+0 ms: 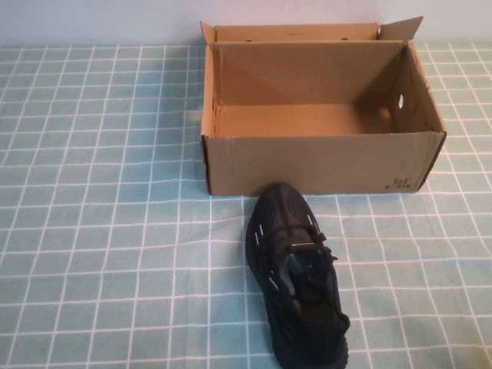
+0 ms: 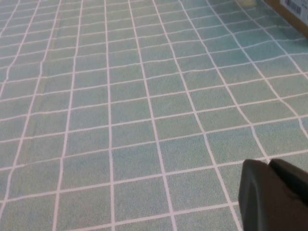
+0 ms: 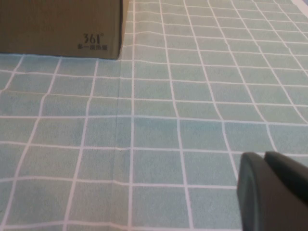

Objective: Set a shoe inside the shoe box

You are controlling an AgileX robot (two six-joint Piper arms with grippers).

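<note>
Shoe box (image 3: pixel 60 29) corner with dark print, teal checked tablecloth (image 3: pixel 159 130), right gripper (image 3: pixel 272 192) over it

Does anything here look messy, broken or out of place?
Nothing stands out. The shoe lies on the checked tablecloth before the open, empty shoe box, slightly askew. The left gripper and right gripper hang over bare cloth.

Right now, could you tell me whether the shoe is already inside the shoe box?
No, the shoe lies on the tablecloth in front of the empty shoe box.
</note>
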